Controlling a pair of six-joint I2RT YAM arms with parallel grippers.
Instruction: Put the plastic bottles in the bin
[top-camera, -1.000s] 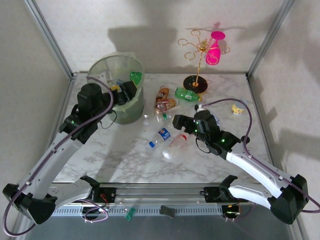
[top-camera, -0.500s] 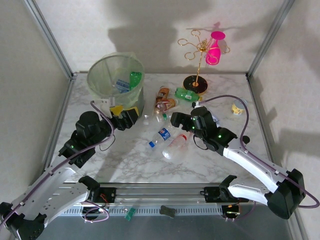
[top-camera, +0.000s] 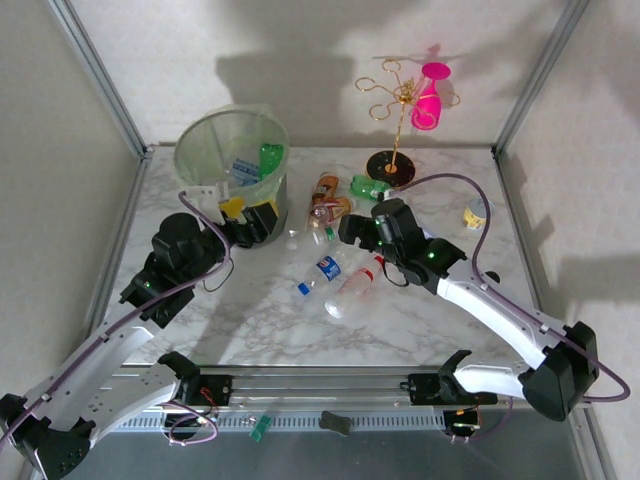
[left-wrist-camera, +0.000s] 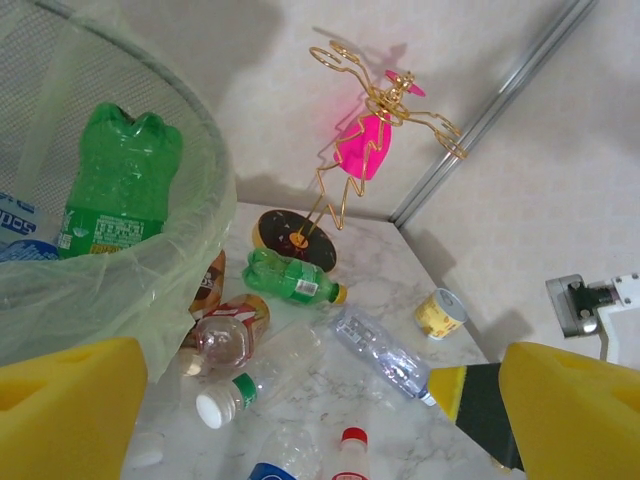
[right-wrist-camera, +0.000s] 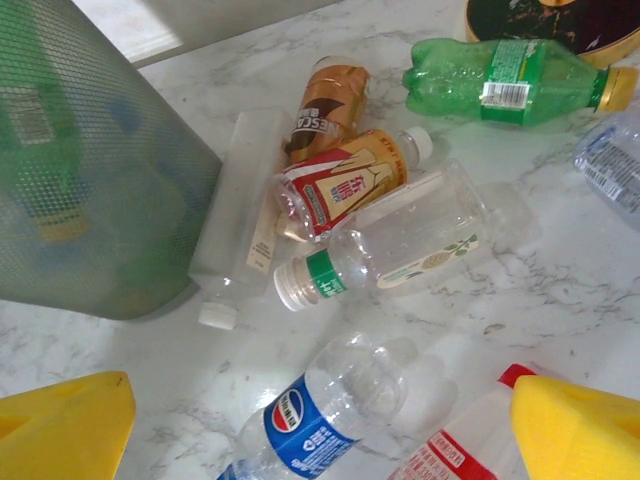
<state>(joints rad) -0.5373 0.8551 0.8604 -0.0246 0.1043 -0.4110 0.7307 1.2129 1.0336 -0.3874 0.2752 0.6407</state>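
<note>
The bin (top-camera: 205, 150) stands upright at the far left corner of the table (top-camera: 240, 320), its liner folded over the rim. Inside it, a green bottle (left-wrist-camera: 118, 180) leans against the mesh wall. A blue-and-white label shows beside it, probably from another bottle, though little of it is visible.

The left gripper (top-camera: 250, 224) hangs just beside the bin's near wall. Its jaws are spread wide, with nothing between the yellow pads (left-wrist-camera: 65, 410). The right gripper (top-camera: 352, 230) is out over the middle of the table, also wide and empty, above the loose bottles.

Those bottles all lie on their sides on the marble:
- A slim bottle (right-wrist-camera: 245, 225) with a white cap lies near the bin's base.
- A brown bottle (right-wrist-camera: 330, 100) and a red-and-gold bottle (right-wrist-camera: 345, 185) lie just right of it, touching each other.
- A green-banded bottle (right-wrist-camera: 395, 245) lies across in front of those two.
- A blue-label bottle (right-wrist-camera: 320, 415) and a red-capped bottle (right-wrist-camera: 465, 450) lie nearer the arms.
- A second green bottle (right-wrist-camera: 500, 80) lies farther back, near the black foot of a gold stand (top-camera: 392, 165).
- A crumpled bottle (left-wrist-camera: 380, 350) lies between the second green bottle and a small cup (left-wrist-camera: 438, 313).

A pink glass (top-camera: 430, 100) hangs on the stand.
</note>
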